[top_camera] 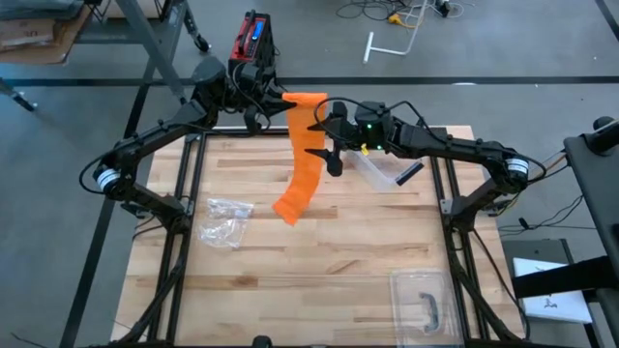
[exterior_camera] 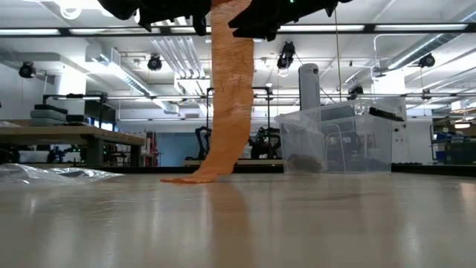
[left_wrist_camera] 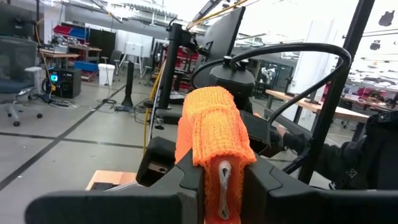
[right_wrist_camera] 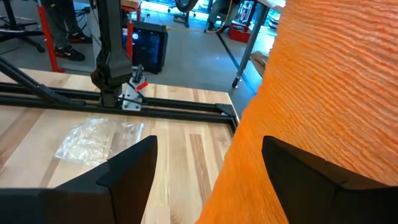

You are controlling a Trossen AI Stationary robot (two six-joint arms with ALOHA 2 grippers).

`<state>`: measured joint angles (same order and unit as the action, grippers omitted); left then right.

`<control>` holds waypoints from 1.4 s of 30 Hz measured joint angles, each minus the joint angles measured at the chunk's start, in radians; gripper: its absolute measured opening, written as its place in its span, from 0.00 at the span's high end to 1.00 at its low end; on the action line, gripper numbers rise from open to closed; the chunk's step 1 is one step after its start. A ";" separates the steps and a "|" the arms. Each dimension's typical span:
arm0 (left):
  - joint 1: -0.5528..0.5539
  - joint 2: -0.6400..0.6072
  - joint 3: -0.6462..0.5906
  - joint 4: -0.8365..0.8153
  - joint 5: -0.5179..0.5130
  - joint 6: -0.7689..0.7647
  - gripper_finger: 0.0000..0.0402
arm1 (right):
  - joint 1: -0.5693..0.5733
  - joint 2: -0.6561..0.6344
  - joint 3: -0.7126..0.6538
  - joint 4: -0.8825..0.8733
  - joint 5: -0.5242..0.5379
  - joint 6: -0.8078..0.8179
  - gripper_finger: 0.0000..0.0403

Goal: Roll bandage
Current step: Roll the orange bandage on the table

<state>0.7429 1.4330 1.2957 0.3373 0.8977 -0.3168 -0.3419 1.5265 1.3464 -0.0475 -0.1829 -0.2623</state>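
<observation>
An orange bandage (top_camera: 305,145) hangs as a long strip from high above the table's far middle; its lower end (exterior_camera: 197,176) lies on the wood. My left gripper (left_wrist_camera: 217,180) is shut on the strip's folded upper end (top_camera: 302,101). My right gripper (right_wrist_camera: 208,152) reaches in level from the right and stands open at the hanging strip (right_wrist_camera: 323,93), a little below the left gripper. The strip passes close by one of its fingers (right_wrist_camera: 311,171). In the low view both grippers are cut off at the picture's top. My left gripper pinches the bandage's thick folded upper end (left_wrist_camera: 214,140) between its two fingers, coming in about level from the far left. A small metal clip (left_wrist_camera: 222,186) shows there. The strip hangs slack below, its lower end on the table. My right gripper: whether a finger touches the strip, I cannot tell.
A crumpled clear plastic bag (top_camera: 224,220) lies at the left. A clear plastic box (top_camera: 382,172) stands right of the strip, below my right arm. A clear lid with a dark handle (top_camera: 424,302) lies near the front right corner. Bare wood fills the near middle.
</observation>
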 joint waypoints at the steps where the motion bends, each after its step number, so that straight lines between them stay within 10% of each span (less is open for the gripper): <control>1: 0.000 0.000 0.000 0.000 0.000 0.000 0.88 | 0.002 0.000 0.000 0.000 0.000 0.000 0.30; 42: 0.000 -0.013 0.000 0.019 0.084 0.075 0.88 | 0.004 0.005 0.000 0.000 0.000 0.000 0.25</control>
<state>0.7429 1.4204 1.2957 0.3565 0.9816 -0.2422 -0.3382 1.5318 1.3460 -0.0476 -0.1829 -0.2619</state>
